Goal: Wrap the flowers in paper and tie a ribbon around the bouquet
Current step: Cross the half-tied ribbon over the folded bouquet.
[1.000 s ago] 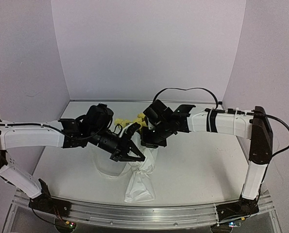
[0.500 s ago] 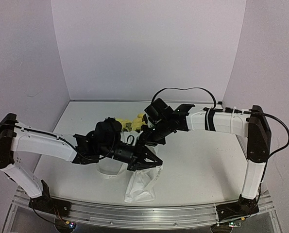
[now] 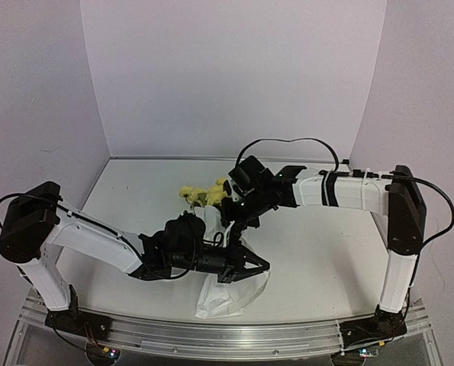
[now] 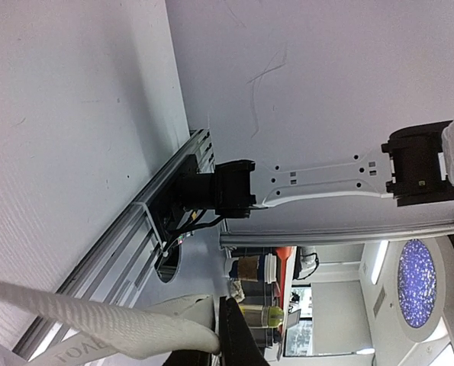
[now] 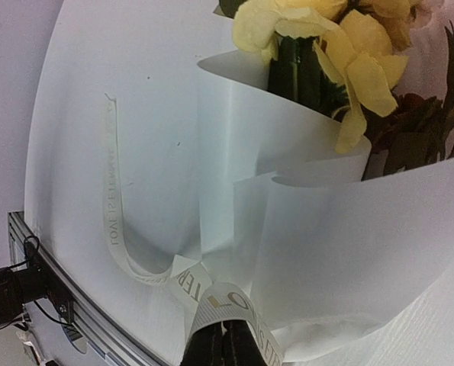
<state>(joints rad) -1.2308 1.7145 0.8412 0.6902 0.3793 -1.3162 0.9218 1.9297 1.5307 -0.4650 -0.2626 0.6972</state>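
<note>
The flowers (image 5: 341, 46) are showing pale yellow petals over dark green stems (image 5: 299, 72), with dull brownish leaves (image 5: 425, 130) beside them. The paper (image 5: 303, 244) is reading plain matte white. The ribbon (image 5: 114, 221) is looking cream, carrying small dark printed lettering. The table (image 3: 318, 252) is appearing white. The left arm (image 3: 97, 240) and right arm (image 3: 349, 191) are showing white links with black joints.

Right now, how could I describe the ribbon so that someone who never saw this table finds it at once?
Start at the white table and find the paper cone with yellow flowers in its mouth. Near the cone's gathered lower part, a long narrow band, the ribbon, curls onto the table. Unlike the plain paper, it is cream and carries small printed letters.
</note>
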